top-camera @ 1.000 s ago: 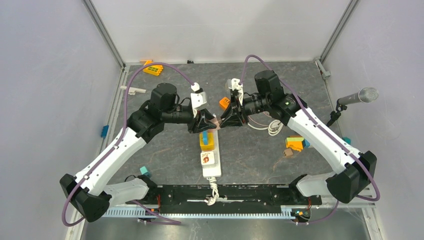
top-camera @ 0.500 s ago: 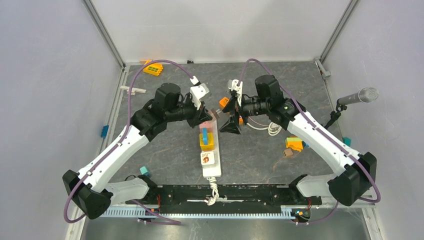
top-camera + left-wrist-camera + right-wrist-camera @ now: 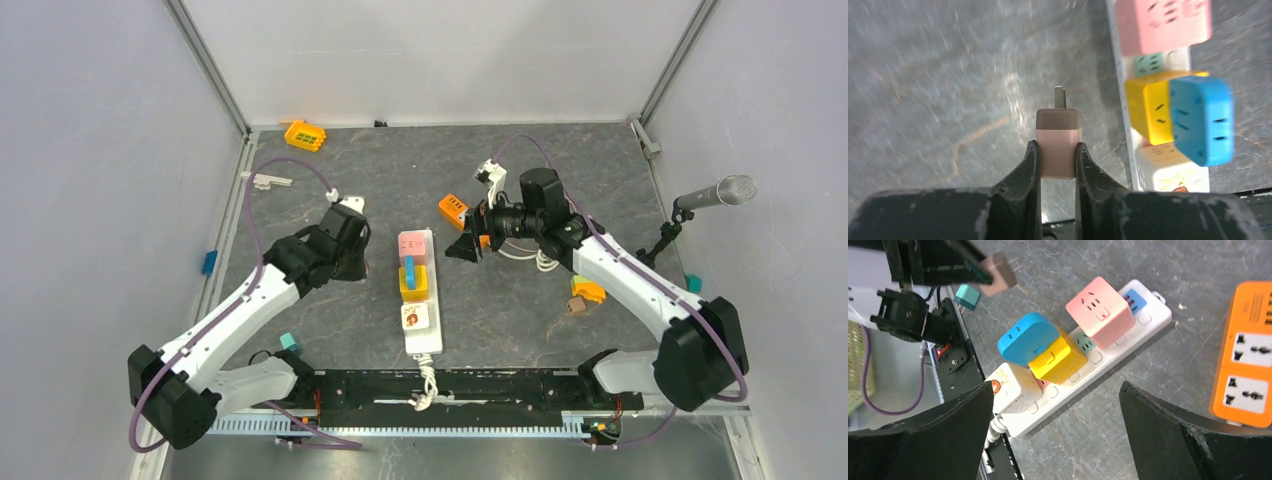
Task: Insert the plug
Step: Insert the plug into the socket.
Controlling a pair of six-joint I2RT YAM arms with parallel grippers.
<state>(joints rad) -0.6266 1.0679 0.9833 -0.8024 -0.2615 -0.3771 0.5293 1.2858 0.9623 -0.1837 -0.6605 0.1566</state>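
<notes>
1. The plug (image 3: pixel 1058 142), a small pinkish-brown cube, sits at the centre of the left wrist view with a metal prong pointing toward the top of the frame.
2. The left gripper (image 3: pixel 1057 148) is clamped on it, one finger pressed on each side of its lower half.
3. In the right wrist view the plug (image 3: pixel 999 273) shows at the upper left, apart from the strip (image 3: pixel 1143 322) and not in any socket.
4. In the left wrist view the strip (image 3: pixel 1175 59) runs down the right of the frame; the plug is to its left, over bare table (image 3: pixel 948 75).
5. On the strip, top to bottom of the overhead view: a pink cube (image 3: pixel 414 244), a yellow cube (image 3: pixel 414 288) with a blue cube (image 3: pixel 409 270) on it, then a white cube (image 3: pixel 415 316).
6. A green socket (image 3: pixel 1148 64) lies bare between the pink and yellow cubes.
7. The right gripper (image 3: pixel 1055 385) has its fingers spread wide, holding nothing; overhead it (image 3: pixel 462 247) is just right of the pink cube.
8. An orange block (image 3: pixel 1248 355) with sockets lies at the right edge of the right wrist view.
9. A mic (image 3: pixel 715 192) stands at the right edge of the overhead view.
</notes>
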